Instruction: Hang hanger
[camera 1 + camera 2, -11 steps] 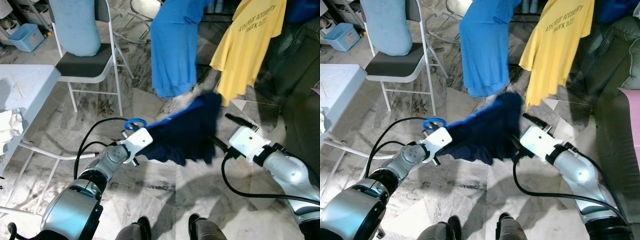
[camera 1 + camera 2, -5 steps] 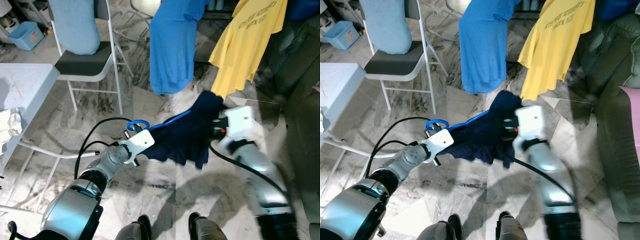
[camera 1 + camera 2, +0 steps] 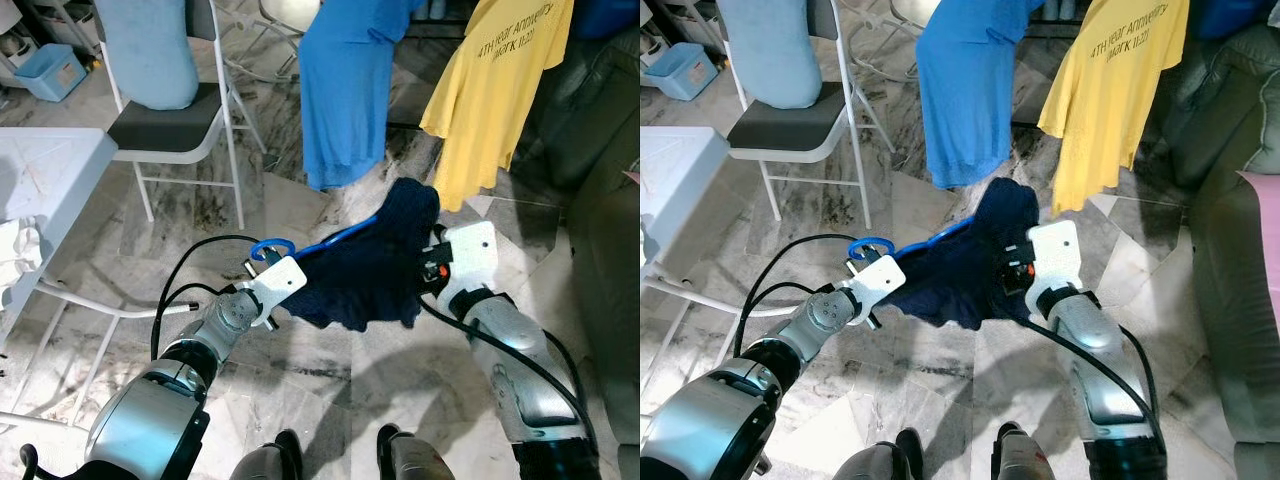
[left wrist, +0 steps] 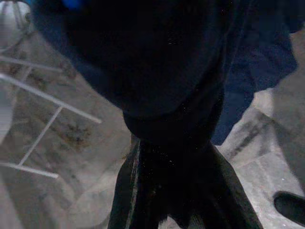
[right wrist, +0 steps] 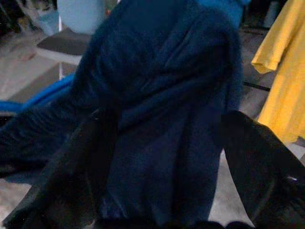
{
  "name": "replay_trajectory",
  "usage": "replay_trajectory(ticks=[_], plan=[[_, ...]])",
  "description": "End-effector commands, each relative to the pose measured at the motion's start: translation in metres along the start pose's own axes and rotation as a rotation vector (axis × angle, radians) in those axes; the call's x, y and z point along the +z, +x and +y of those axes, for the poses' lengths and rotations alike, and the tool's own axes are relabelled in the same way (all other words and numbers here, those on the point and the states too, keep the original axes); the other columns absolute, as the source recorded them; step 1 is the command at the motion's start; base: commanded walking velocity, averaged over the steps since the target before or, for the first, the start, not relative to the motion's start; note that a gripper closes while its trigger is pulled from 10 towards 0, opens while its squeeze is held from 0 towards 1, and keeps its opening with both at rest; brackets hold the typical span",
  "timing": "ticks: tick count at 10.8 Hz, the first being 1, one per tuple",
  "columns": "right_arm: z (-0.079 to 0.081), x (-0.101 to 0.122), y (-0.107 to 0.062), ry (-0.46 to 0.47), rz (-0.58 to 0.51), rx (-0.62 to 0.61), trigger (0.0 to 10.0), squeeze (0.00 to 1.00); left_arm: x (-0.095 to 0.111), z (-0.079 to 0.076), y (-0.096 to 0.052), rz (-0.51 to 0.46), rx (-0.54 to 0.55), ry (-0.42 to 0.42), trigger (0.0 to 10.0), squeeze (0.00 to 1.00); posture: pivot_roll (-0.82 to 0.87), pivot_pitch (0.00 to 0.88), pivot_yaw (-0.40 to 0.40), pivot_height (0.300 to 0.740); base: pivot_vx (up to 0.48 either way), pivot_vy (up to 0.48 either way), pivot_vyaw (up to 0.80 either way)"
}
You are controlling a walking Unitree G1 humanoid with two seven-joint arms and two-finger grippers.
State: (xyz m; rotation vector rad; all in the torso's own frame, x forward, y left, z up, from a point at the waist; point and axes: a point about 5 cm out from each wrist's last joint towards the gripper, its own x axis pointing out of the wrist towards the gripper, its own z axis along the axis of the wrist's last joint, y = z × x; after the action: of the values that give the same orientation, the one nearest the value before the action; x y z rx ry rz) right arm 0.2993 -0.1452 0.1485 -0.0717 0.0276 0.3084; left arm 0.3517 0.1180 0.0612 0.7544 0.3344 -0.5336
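The blue hanger (image 3: 322,246) is lying lengthwise between both pincers: left pincer (image 3: 300,281) gripping its bare hook end, right pincer (image 5: 162,143) spread around the navy shirt (image 3: 375,268)

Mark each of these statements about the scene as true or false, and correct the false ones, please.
1. The hanger carrying the dark garment is blue. True.
2. The yellow T-shirt lies on the floor. False: it hangs, beside a hanging blue garment.
3. The left gripper is at the hook end of the hanger. True.
4. The folding chair stands on the robot's right. False: it is on the left, near a white table.
5. The right gripper is far from the dark garment. False: its fingers stand spread on either side of the cloth.
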Motion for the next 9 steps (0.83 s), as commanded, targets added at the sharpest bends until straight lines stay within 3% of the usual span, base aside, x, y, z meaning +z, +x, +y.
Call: replay_trajectory(ticks=[1,3,6,7,8,9], plan=[[0.010,0.006,0.001,0.018,-0.017,0.027,10.0,0.00,-0.005,0.002,-0.002,0.017,0.019,0.003,10.0,0.00,-0.23,0.238,0.145,0.740,0.000,0.000,0.00],[0.030,0.017,0.007,0.083,-0.053,0.096,10.0,0.00,-0.006,-0.003,-0.001,0.019,0.021,0.008,10.0,0.00,-0.24,0.238,0.146,0.740,0.000,0.000,0.00],[0.031,0.009,0.017,0.085,0.024,0.051,10.0,0.00,-0.005,-0.007,0.000,0.014,0.017,0.007,10.0,0.00,-0.24,0.234,0.139,0.740,0.000,0.000,0.00],[0.029,0.003,0.021,0.088,0.068,0.017,4.1,0.00,-0.003,-0.008,0.000,0.007,0.019,0.003,10.0,0.00,-0.24,0.233,0.138,0.740,0.000,0.000,0.00],[0.030,0.001,0.027,0.114,0.074,0.011,2.7,0.00,-0.001,-0.009,0.001,0.000,0.018,-0.004,10.0,0.00,-0.23,0.234,0.137,0.740,0.000,0.000,0.00],[0.032,0.000,0.032,0.121,0.075,0.013,0.0,0.00,-0.002,-0.010,0.001,0.001,0.018,-0.010,10.0,0.00,-0.23,0.232,0.134,0.740,0.000,0.000,0.00]])
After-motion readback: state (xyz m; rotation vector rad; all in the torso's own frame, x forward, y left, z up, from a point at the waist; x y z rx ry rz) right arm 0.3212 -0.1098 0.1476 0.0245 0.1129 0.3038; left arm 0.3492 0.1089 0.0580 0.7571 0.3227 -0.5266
